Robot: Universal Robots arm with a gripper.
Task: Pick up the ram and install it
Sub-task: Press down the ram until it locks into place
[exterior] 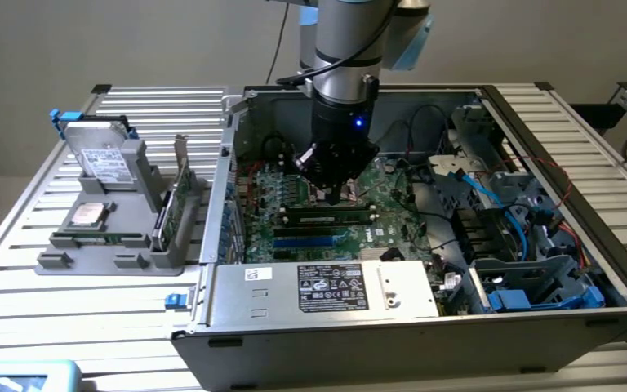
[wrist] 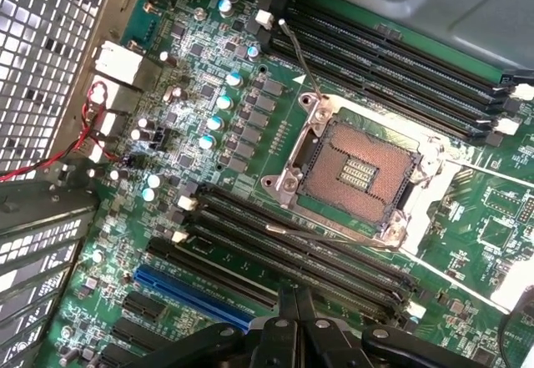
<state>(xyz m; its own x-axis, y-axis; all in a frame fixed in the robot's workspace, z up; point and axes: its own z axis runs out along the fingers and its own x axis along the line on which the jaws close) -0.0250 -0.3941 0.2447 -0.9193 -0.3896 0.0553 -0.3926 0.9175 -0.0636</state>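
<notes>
Gripper hung clenched and empty inside the computer case, just over the motherboard. Ram sat just below its fingertips, apparently seated in a slot, long axis crosswise to the arm.

I see an open computer case mid-frame, its motherboard showing an empty processor socket, and a grey parts holder at left.
</notes>
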